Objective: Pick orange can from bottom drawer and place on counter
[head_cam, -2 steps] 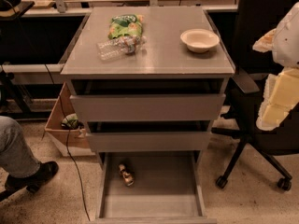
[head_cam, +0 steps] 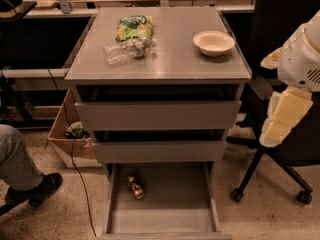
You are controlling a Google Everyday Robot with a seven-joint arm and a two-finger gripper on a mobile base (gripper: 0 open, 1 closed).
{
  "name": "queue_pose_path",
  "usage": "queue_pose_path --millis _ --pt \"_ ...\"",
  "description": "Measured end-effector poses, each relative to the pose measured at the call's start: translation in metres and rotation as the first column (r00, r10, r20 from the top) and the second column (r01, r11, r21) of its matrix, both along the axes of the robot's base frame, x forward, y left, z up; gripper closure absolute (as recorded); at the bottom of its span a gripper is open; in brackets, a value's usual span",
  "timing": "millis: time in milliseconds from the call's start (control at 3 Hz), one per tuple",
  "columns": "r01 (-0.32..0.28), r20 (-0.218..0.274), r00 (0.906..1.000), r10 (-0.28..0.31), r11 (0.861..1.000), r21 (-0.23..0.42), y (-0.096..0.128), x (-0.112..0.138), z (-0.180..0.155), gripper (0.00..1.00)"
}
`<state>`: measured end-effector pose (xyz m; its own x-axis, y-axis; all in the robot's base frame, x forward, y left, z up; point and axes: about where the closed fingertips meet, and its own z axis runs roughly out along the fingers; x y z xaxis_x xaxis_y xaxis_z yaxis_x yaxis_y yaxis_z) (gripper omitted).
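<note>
The orange can (head_cam: 135,187) lies on its side in the open bottom drawer (head_cam: 165,219), near the drawer's back left. The counter (head_cam: 170,59) is the grey top of the drawer cabinet. My gripper (head_cam: 283,118) hangs at the right edge of the view, beside the cabinet at about the height of the top drawer. It is well above and to the right of the can and holds nothing that I can see.
On the counter lie a green snack bag (head_cam: 134,27), a clear plastic bottle (head_cam: 125,51) and a white bowl (head_cam: 213,42). Two shallower drawers (head_cam: 157,115) stand slightly open above. A black office chair (head_cam: 280,174) is at the right. A cardboard box (head_cam: 70,139) and a person's leg (head_cam: 20,169) are at the left.
My arm at the right has dropped slightly. The can, the drawers and the things on the counter have not moved.
</note>
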<state>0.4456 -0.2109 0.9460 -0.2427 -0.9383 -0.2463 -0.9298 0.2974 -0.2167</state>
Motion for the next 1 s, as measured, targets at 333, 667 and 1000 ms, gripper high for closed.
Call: queue_pose_path --millis 333,667,1000 --pt "0.023 -0.036 0.9991 -0.02 0.996 0.082 0.017 0.008 -0.051 0.0" --pt "0.036 -0.06 0.9979 -0.025 0.983 0.181 0.04 0.012 -0.104 0.0" --pt "0.05 -0.076 0.9966 -0.03 0.959 0.278 0.066 0.012 -0.152 0.0"
